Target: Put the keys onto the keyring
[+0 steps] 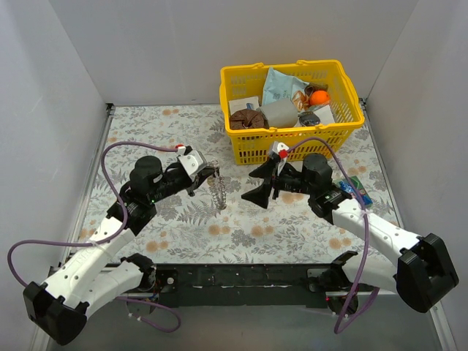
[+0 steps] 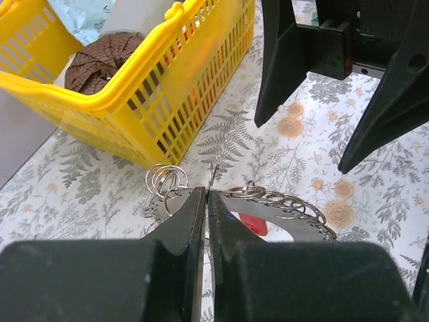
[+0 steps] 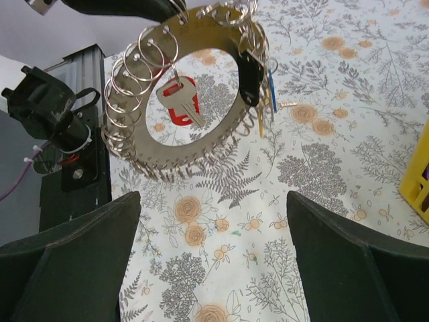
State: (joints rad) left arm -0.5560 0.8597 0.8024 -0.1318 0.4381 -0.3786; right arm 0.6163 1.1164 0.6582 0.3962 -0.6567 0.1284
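Observation:
The keyring [image 1: 217, 187] is a wide flat metal band strung with several small split rings, held upright above the table. My left gripper [image 1: 207, 172] is shut on its edge, and the left wrist view shows the jaws [image 2: 206, 194] pinching the keyring [image 2: 295, 218]. A red key [image 3: 181, 100] hangs inside the keyring [image 3: 194, 153]. A yellow key [image 3: 261, 125] and a blue key [image 3: 273, 94] dangle at the band's right side. My right gripper [image 1: 250, 186] faces the ring from the right, open and holding nothing, its fingers spread wide [image 3: 213, 198].
A yellow plastic basket [image 1: 292, 143] full of odd items stands at the back, just behind the right gripper, with its wall [image 2: 167, 80] close to the ring. A small blue object [image 1: 358, 190] lies by the right arm. White walls enclose the floral table.

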